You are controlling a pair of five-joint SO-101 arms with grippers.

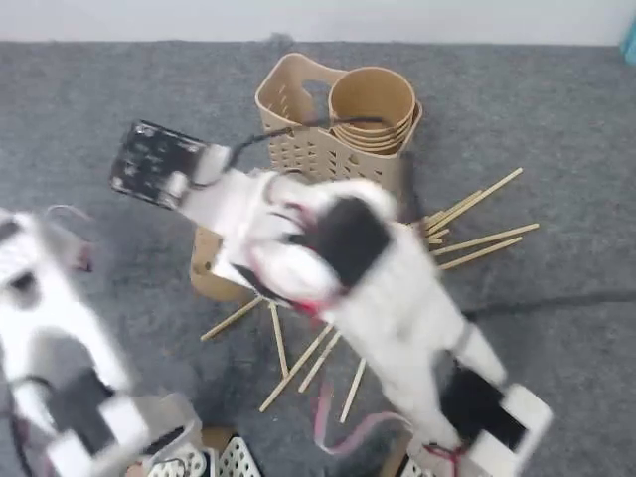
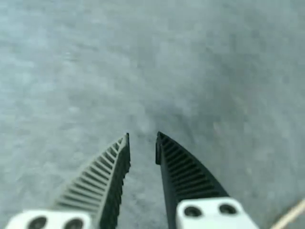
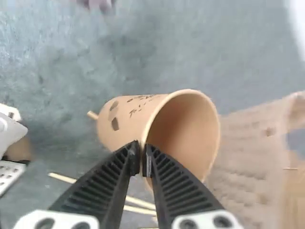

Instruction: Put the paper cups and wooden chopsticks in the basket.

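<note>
1 paper cup (image 3: 162,126) hangs tipped on its side, its rim pinched tight by the right gripper (image 3: 142,151) just beside the basket (image 1: 298,149). It is likely headed for the stacked cups (image 1: 373,99) inside. Wooden chopsticks (image 1: 296,368) lie scattered on the table (image 1: 556,119). The left gripper (image 2: 142,138) hovers over bare table, slightly parted and empty.

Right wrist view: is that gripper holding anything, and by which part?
Yes: the right gripper has its jaws shut on the paper cup, pinching its wall at the rim. The left gripper holds nothing.
</note>
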